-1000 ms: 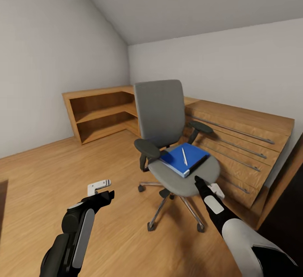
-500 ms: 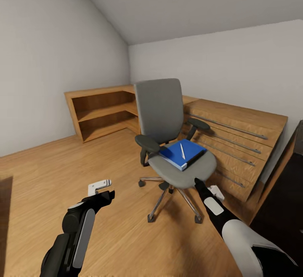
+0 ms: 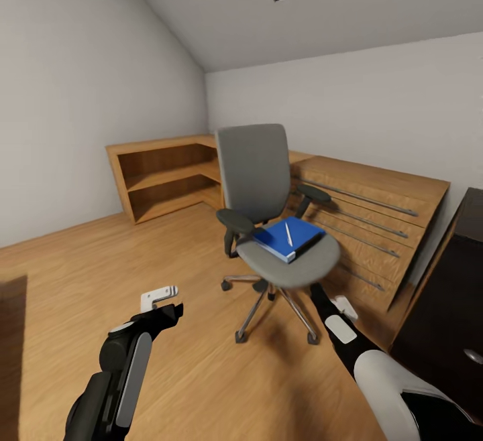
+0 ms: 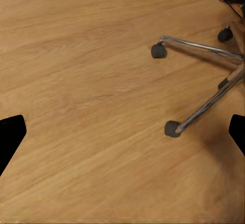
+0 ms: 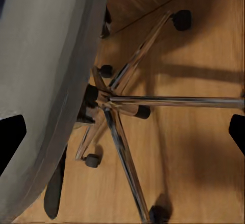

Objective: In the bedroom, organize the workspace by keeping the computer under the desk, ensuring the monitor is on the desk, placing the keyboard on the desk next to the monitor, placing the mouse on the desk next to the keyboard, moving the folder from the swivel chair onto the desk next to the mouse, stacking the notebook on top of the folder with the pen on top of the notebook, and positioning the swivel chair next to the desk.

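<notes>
Wooden plank flooring (image 3: 201, 374) and pale walls surround a grey swivel chair (image 3: 258, 179) on a metal five-star base. On its seat a flat bright blue folder (image 3: 288, 238) is seen, with a thin white pen (image 3: 288, 233) lying on top. The folder is judged light and stiff, best pinched at an overhanging edge; the pen may roll off. The left gripper (image 3: 161, 299) and right gripper (image 3: 335, 307) are held low, fingers spread apart and empty in both wrist views.

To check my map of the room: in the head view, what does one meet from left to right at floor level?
Open wooden shelf unit → swivel chair → light wooden drawer chest → dark drawer unit.
</notes>
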{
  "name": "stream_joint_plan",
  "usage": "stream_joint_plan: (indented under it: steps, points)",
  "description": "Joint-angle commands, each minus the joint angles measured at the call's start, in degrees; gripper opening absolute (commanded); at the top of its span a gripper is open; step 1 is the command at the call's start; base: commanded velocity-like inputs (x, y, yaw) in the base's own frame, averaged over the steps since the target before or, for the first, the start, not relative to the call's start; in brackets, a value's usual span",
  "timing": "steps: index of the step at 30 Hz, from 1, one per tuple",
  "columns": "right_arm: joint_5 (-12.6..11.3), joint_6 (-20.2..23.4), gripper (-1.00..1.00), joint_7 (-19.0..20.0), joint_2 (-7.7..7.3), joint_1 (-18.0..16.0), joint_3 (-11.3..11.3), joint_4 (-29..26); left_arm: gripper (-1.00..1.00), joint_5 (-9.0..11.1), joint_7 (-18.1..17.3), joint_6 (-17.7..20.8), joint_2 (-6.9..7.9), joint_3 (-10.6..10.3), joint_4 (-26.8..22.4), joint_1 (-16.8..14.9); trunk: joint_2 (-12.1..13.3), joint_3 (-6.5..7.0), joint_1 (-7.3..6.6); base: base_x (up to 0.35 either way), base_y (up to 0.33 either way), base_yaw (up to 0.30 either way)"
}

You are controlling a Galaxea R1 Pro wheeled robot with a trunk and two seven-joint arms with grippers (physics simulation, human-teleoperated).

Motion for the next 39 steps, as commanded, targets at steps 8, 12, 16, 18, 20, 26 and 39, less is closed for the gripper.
stream_joint_plan:
  steps: [8,12,16,18,20,26,39]
  points:
    - [-0.42,-0.18,1.0,0.01,-0.01,-0.03,-0.1,-0.12,1.0,0.61,0.47,0.11,-0.03,-0.05,-0.06,-0.05,-0.03,-0.05,-0.04,-0.229,0.0,0.0]
    - [-0.36,-0.23,1.0,0.01,-0.05,-0.03,-0.11,-0.42,1.0,0.61,0.63,0.11,-0.03,-0.89,-0.06,-0.05,0.78,0.31,-0.48,-0.041,0.0,0.0]
    - [-0.29,-0.24,1.0,0.01,-0.12,-0.03,-0.16,-0.54,1.0,0.61,0.71,0.11,-0.03,-1.11,-0.06,-0.05,2.38,1.02,-1.36,-0.006,0.0,0.0]
    - [-0.3,-0.24,1.0,0.01,-0.13,-0.03,-0.17,-0.58,1.0,0.61,0.72,0.11,-0.03,-1.14,-0.06,-0.05,3.18,1.38,-1.8,-0.002,0.0,0.0]
    - [-0.31,-0.24,1.0,0.01,-0.14,-0.03,-0.18,-0.59,1.0,0.61,0.72,0.11,-0.03,-1.16,-0.06,-0.05,3.98,1.74,-2.24,-0.001,0.0,0.0]
    - [-0.27,-0.24,1.0,0.01,-0.32,-0.03,-0.19,-0.63,1.0,0.61,0.77,0.11,-0.03,-1.17,-0.06,-0.05,6.39,2.82,-3.56,0.0,0.0,0.0]
    - [-0.25,-0.24,1.0,0.01,-0.63,-0.03,-0.19,-0.8,1.0,0.61,0.82,0.11,-0.03,-1.18,-0.06,-0.04,11.6,5.15,-6.41,0.0,0.0,0.0]
